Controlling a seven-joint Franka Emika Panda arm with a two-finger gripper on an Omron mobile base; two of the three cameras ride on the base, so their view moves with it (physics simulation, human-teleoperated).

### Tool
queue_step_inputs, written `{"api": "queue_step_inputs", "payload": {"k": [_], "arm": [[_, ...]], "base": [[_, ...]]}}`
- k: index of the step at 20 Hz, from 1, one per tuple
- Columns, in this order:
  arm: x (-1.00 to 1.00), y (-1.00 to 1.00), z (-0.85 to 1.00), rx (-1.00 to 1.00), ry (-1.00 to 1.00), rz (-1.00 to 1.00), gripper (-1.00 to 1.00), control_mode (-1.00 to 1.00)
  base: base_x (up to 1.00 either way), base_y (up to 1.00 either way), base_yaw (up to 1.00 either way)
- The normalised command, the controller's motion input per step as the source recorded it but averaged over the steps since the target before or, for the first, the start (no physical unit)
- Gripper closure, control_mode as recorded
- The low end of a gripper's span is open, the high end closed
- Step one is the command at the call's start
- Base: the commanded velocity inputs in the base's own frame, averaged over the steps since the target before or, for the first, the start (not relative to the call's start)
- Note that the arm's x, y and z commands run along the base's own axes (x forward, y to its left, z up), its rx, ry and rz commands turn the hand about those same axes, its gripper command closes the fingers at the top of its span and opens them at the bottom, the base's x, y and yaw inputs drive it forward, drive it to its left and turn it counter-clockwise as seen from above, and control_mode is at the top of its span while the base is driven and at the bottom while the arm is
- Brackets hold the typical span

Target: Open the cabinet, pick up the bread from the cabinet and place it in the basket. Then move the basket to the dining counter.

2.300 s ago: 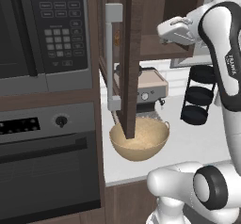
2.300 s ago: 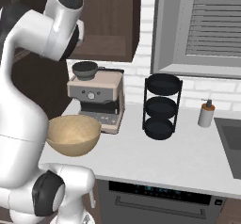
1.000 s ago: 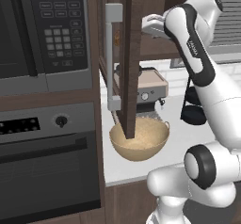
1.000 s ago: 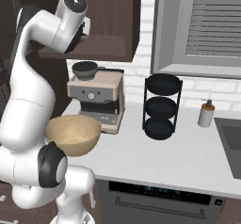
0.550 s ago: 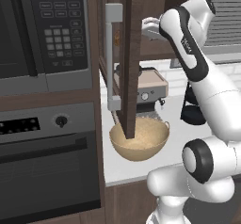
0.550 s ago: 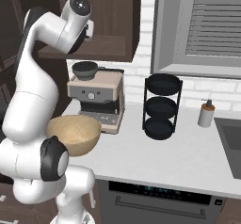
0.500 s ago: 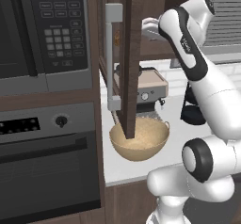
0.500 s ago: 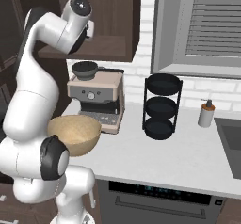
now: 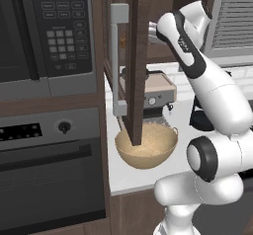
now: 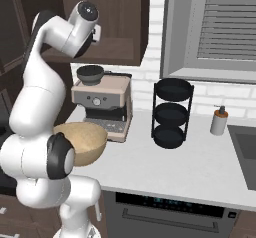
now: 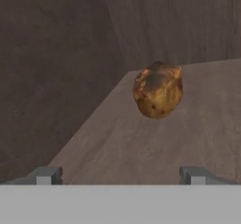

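Pincer (image 11: 120, 175), jaws wide and empty, faces the bread (image 11: 157, 90) on the cabinet (image 9: 136, 56) shelf, lined up for grasping.

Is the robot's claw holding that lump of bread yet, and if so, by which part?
No, nothing is held. In the hand view the gripper is open, its fingertips wide apart, and the bread lies ahead of them on the shelf of the cabinet, untouched.

Home kitchen, microwave (image 9: 54, 31), oven (image 9: 49, 175), espresso machine (image 10: 102, 102), white countertop (image 10: 190, 167)
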Motion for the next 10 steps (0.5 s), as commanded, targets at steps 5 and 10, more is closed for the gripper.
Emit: {"api": "queue_step_inputs", "payload": {"k": [5,10], "arm": [[0.36,0.15,-0.07,0.0,0.02,0.0,-1.0,-1.0],[0.31,0.19,0.0,-0.01,0.0,0.0,-1.0,-1.0]], "base": [[0.0,0.0,0.0],[0.0,0.0,0.0]]}}
